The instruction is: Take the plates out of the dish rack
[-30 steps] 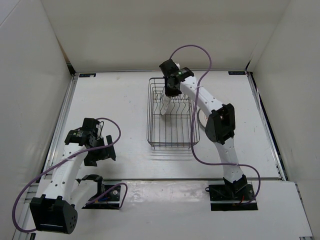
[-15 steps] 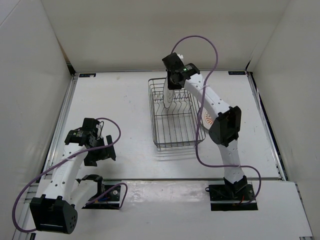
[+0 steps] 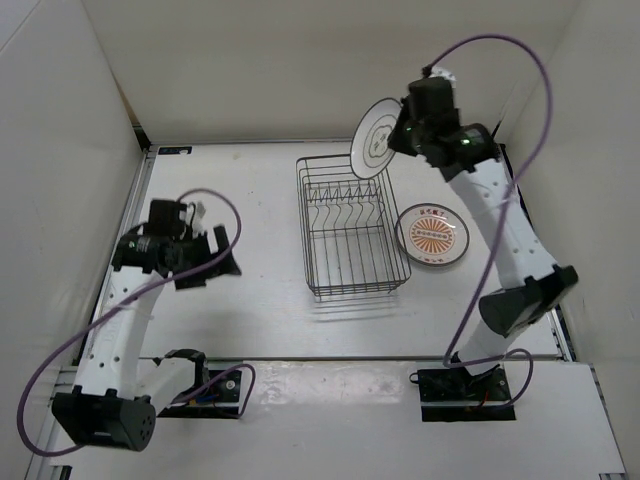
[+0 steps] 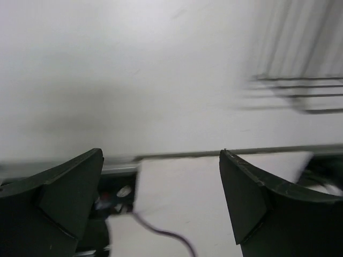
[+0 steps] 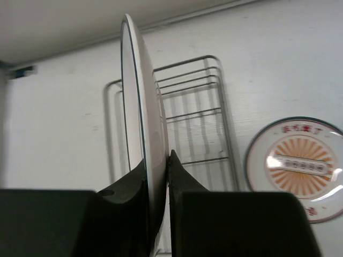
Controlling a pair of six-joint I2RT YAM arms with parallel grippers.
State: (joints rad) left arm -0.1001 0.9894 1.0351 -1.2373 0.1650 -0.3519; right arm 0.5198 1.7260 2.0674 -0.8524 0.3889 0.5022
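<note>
My right gripper point(image 3: 405, 132) is shut on the rim of a white plate with a faint grey centre motif point(image 3: 376, 139) and holds it on edge, high above the far end of the dark wire dish rack point(image 3: 348, 226). In the right wrist view the plate point(image 5: 143, 112) stands edge-on between my jaws point(image 5: 157, 163), with the rack point(image 5: 187, 107) below. The plate with the orange sunburst centre point(image 3: 433, 233) lies flat on the table right of the rack; it also shows in the right wrist view point(image 5: 300, 163). No plate shows in the rack. My left gripper point(image 3: 212, 265) is open and empty, left of the rack.
White walls enclose the table on three sides. The table's near edge point(image 4: 214, 154), a cable and the arm mount show under the left gripper. The rack's corner point(image 4: 300, 93) is at the upper right of the left wrist view.
My right gripper has lifted the grey-motif plate out of the rack and up to the right. The rack shifted slightly. My left arm has raised and moved a little toward the far side.
</note>
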